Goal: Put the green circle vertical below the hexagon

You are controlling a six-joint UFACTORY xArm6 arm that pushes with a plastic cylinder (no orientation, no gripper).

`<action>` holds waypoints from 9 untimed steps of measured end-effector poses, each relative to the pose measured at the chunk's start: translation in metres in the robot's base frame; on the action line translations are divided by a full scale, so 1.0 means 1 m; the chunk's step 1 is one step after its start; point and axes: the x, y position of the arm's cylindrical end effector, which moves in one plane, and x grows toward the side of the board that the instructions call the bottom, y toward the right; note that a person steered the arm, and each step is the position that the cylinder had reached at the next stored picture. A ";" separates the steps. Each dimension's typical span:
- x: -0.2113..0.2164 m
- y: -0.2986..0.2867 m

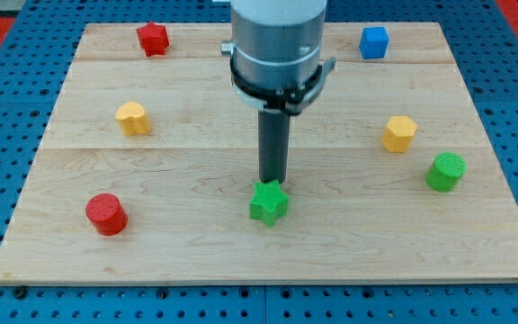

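The green circle point(445, 172) is a round green block at the view's right, near the board's right edge. The yellow hexagon point(399, 133) sits just up and to the left of it, a short gap apart. My tip point(271, 180) is at the board's middle, touching the top edge of a green star point(269, 202). The tip is far to the left of the green circle and the hexagon.
A red star block point(153, 39) is at the top left and a blue cube point(374, 42) at the top right. A yellow heart point(133, 118) is at the left, a red circle point(106, 214) at the bottom left. The wooden board point(259, 261) lies on a blue surface.
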 end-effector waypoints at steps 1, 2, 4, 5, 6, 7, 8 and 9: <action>0.018 0.017; -0.023 0.023; -0.055 0.080; -0.055 0.092; -0.055 0.102; -0.055 0.106; -0.055 0.108; -0.055 0.110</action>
